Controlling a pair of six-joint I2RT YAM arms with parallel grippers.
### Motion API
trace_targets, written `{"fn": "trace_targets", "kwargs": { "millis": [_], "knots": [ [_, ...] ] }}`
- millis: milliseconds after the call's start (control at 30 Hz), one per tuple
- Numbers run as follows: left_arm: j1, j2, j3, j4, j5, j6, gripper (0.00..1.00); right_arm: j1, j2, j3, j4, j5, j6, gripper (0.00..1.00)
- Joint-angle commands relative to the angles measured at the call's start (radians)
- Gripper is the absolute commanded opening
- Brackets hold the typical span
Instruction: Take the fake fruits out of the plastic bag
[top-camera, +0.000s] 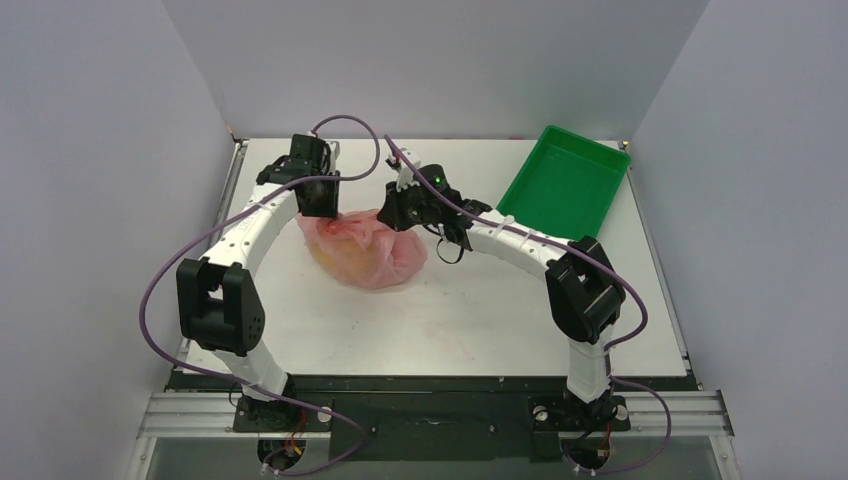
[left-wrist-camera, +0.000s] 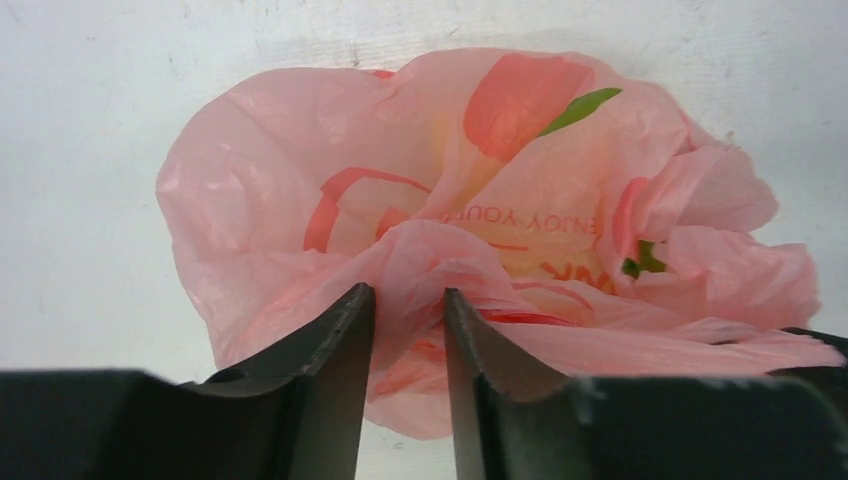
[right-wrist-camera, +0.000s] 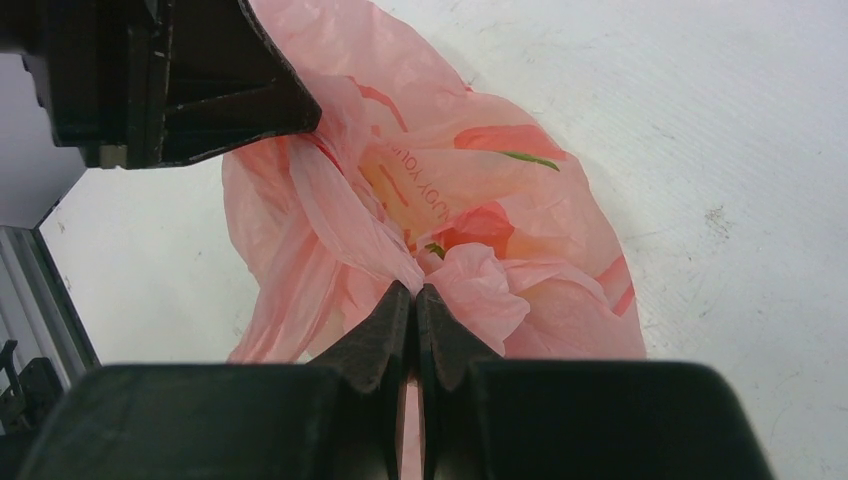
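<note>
The pink plastic bag (top-camera: 372, 252) lies crumpled on the white table between both arms. My left gripper (top-camera: 322, 208) is at the bag's left top. In the left wrist view its jaws (left-wrist-camera: 410, 295) stand narrowly apart with a bunched fold of the bag (left-wrist-camera: 300, 180) pinched between them. My right gripper (top-camera: 403, 216) is at the bag's right top. In the right wrist view it (right-wrist-camera: 413, 290) is shut on a fold of the bag (right-wrist-camera: 520, 200). A strip of bag runs taut between the two grippers. The fake fruits are hidden inside; only a yellowish tint shows through.
A green rectangular tray (top-camera: 565, 180) sits at the back right of the table. Grey walls enclose the table on three sides. The left arm's finger (right-wrist-camera: 230, 80) shows at the upper left of the right wrist view.
</note>
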Motion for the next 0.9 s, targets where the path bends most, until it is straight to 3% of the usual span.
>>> {"fn": "trace_targets", "kwargs": {
  "millis": [0, 100, 233, 333, 533, 633, 867],
  "knots": [
    [0.007, -0.043, -0.05, 0.042, -0.113, -0.049, 0.2, 0.002, -0.065, 0.004, 0.038, -0.008, -0.013, 0.0],
    [0.024, -0.066, -0.076, 0.044, -0.156, -0.089, 0.01, 0.0, -0.066, 0.001, 0.044, -0.006, -0.007, 0.0],
    [0.071, -0.168, -0.15, 0.075, -0.202, -0.185, 0.0, -0.002, -0.076, -0.01, 0.052, 0.021, -0.004, 0.0],
    [0.144, -0.265, -0.266, 0.156, -0.158, -0.287, 0.0, -0.005, -0.104, -0.05, 0.074, 0.072, 0.01, 0.0],
    [0.414, -0.501, -0.551, 0.429, 0.163, -0.506, 0.0, -0.027, -0.142, -0.137, 0.165, 0.158, 0.083, 0.0],
    [0.454, -0.563, -0.623, 0.536, 0.303, -0.562, 0.0, -0.03, -0.153, -0.17, 0.211, 0.156, 0.093, 0.0],
    [0.469, -0.594, -0.617, 0.51, 0.459, -0.513, 0.02, -0.025, -0.17, -0.172, 0.229, 0.089, 0.078, 0.0]
  ]
}}
